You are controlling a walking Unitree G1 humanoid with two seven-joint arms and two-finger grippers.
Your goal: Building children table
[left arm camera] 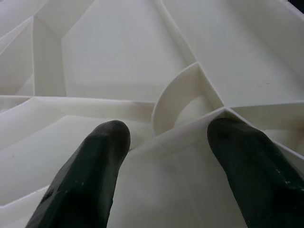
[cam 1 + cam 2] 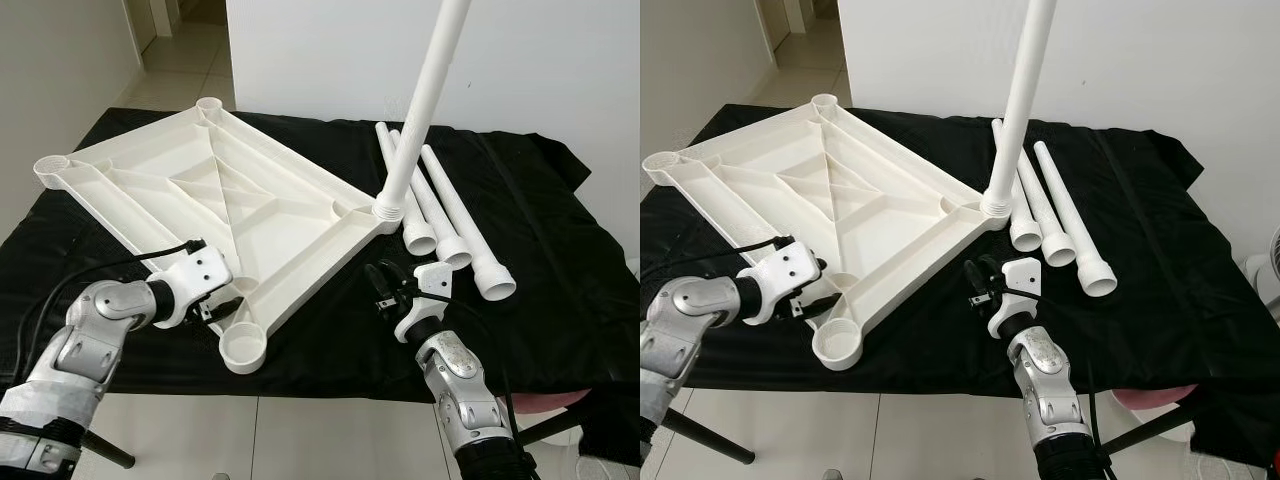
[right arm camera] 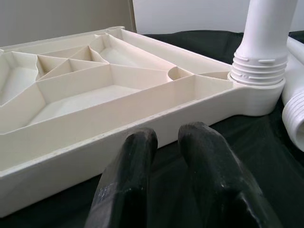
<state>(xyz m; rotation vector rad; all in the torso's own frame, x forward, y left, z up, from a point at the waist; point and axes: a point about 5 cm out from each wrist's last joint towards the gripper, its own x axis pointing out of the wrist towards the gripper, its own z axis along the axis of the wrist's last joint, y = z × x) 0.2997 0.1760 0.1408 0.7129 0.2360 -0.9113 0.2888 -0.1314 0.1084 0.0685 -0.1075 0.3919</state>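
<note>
- Nearest the camera, both silver arms reach forward onto the black cloth (image 2: 520,200), and the upturned tabletop (image 2: 220,195) lying underside-up on that cloth is the landmark for what follows.
- That tabletop, the largest piece, is a ribbed white tray with a round socket at each corner; its near empty socket (image 2: 243,350) sits at the corner closest to the robot.
- One standing leg (image 2: 420,110) is already screwed into the tabletop's right corner and rises steeply out of frame. It is tall and unsupported, so a shove to the tabletop could rock it or strain its threads.
- Three loose legs (image 2: 450,215) lie side by side on the cloth just right of that corner, threaded ends toward the robot. They are round, so a careless nudge could roll them away from the tabletop, toward the cloth's edge.
- At the tabletop's near-left edge, the left gripper (image 1: 166,156) has its fingers spread apart, straddling an inner rib without clamping it; closing off-centre could slip off the thin wall and skid the tabletop.
- Just off the tabletop's near-right edge, the right gripper (image 3: 166,142) hovers over the cloth with fingers nearly together and nothing between them; advancing like that would bump the rim instead of gripping anything.
</note>
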